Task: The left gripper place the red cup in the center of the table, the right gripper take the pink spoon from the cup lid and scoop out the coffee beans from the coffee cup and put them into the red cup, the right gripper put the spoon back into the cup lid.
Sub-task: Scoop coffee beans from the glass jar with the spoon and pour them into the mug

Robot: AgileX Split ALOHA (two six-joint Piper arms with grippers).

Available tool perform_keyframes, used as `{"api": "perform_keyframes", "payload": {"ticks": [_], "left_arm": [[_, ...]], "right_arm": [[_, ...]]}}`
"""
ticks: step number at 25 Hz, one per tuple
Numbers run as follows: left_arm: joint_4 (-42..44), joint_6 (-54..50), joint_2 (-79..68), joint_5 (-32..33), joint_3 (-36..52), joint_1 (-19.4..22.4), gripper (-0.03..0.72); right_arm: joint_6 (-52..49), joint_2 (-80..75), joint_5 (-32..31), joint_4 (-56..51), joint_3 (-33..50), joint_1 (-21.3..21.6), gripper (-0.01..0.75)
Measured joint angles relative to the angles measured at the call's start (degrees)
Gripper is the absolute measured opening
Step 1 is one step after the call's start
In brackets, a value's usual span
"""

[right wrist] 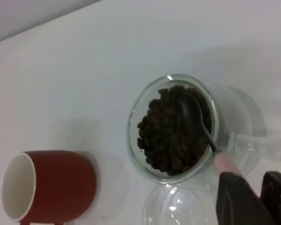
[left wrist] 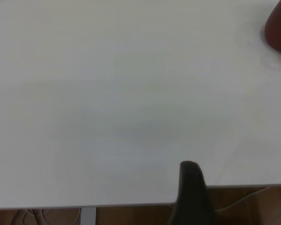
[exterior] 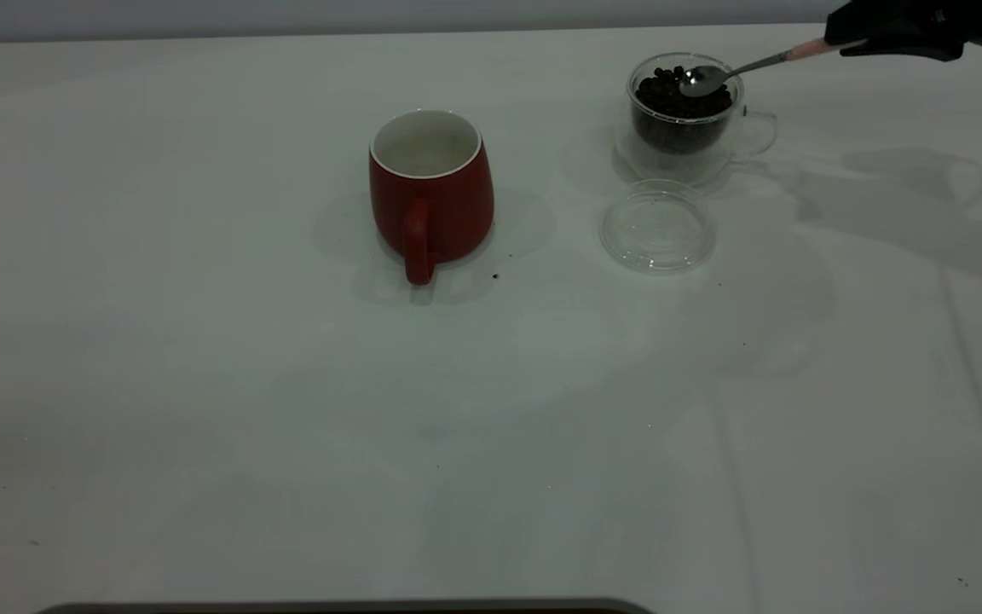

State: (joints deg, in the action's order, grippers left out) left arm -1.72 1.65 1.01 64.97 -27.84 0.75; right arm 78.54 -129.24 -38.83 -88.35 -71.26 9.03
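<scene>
Pink spoon: the small teaspoon with shiny metal bowl and slim pale-pink handle [exterior: 738,70] is tilted down into the mug, its bowl resting on the heap; you have it angled low, I judge, so the bowl can dig under the beans.
Coffee beans: the heap of dark roasted beans [right wrist: 171,131] fills the mug close to its rim; none show in the spoon bowl yet.
Coffee cup: the clear double-walled glass mug with loop handle [exterior: 685,119] stands upright at the table's one o'clock, handle turned away from the red cup.
Right gripper: your black tapered pincer [exterior: 870,40] is closed tight on the far end of the pink handle, reaching in from the mug's three o'clock.
Cup lid: the shallow round clear-glass disc [exterior: 658,226] lies flat just at the mug's six o'clock, vacant for the spoon's return.
Red cup: the rounded dark-red ceramic mug with white inside [exterior: 430,192] stands upright near the table centre, at the mug's eight o'clock, with no beans visible inside, so the placing step looks still to come.
Left gripper: your left pincer [left wrist: 191,194] hangs by the table edge, well apart from the red cup; I cannot tell its opening.
Table: plain white tabletop [exterior: 201,409] with a few dark specks.
</scene>
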Motion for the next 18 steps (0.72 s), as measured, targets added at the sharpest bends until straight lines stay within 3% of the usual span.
{"api": "perform_keyframes", "payload": {"ticks": [18], "left_arm": [[0.0, 0.1, 0.0, 0.0, 0.0, 0.0, 0.586]], "right_arm": [[-7.8, -1.9, -3.9, 1.3, -0.3, 0.2, 0.113]]}}
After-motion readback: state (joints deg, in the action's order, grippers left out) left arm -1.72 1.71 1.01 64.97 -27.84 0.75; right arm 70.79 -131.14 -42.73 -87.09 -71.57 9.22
